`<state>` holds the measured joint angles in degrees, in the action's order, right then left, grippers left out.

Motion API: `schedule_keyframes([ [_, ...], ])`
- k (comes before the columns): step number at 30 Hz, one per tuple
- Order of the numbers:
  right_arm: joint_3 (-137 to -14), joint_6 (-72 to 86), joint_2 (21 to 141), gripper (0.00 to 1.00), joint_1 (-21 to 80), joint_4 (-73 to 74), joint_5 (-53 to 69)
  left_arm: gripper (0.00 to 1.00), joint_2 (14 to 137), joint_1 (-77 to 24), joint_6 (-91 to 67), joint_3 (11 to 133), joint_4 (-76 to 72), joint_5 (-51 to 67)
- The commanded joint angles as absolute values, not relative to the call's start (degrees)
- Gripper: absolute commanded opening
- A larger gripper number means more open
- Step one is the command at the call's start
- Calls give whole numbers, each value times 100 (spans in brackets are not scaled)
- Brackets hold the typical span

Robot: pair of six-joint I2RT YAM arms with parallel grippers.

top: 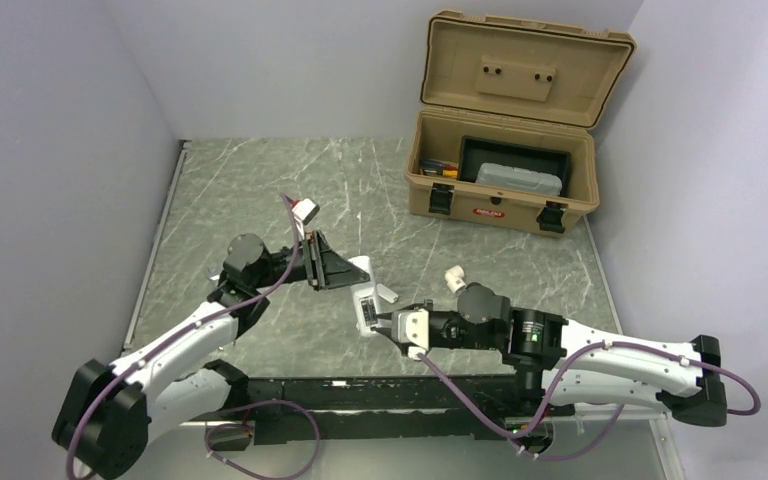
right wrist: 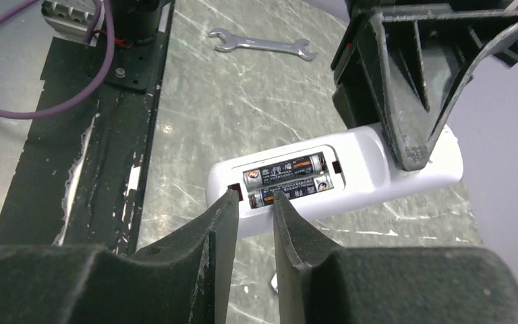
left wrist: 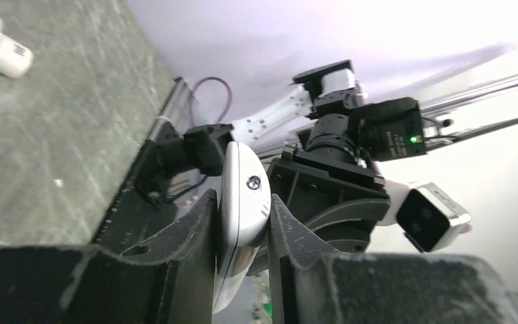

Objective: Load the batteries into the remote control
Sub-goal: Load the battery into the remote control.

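1. The left tool (left wrist: 243,210) is clamped shut on the remote control (right wrist: 371,162), with one finger on each broad face of the slim white body.
2. It holds the remote control by one end, above the grey marbled desk (right wrist: 243,101), between the two arms and in front of the right arm.
3. In the right wrist view the back of the remote control faces the camera, with its battery bay uncovered.
4. The batteries (right wrist: 290,170) lie side by side in that bay, lengthwise along the handset, with their printed labels showing.
5. The right tool (right wrist: 253,200) stands at the free end of the remote control, its fingers slightly parted with a narrow gap between them and nothing held in that gap.
6. Its fingertips (right wrist: 224,202) sit just at the near rim of the bay, close to the end of the lower battery; I cannot tell whether they touch it.
7. A silver wrench (right wrist: 263,44) lies flat on the desk, well beyond the remote control.
8. A tan toolbox (top: 505,195) stands open at the far right of the desk.
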<state>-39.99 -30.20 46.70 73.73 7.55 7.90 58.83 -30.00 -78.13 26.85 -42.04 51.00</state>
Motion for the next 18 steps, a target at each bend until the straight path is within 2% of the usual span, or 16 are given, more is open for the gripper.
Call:
schedule_keyframes([
  [1,-3698,-2846,4759,30,7346,1654,547,0,5145,-3047,-6703,3578,-2396,4819],
  [9,-3688,-2840,4845,30,7339,1207,600,0,5228,-3050,-7063,3274,-3024,4894],
  [14,-3576,-2583,4496,30,7338,955,464,0,5205,-3050,-6985,3268,-2939,4879],
  [18,-3149,-1900,3852,40,7326,115,22,0,5241,-3049,-7004,3223,-3010,4887],
])
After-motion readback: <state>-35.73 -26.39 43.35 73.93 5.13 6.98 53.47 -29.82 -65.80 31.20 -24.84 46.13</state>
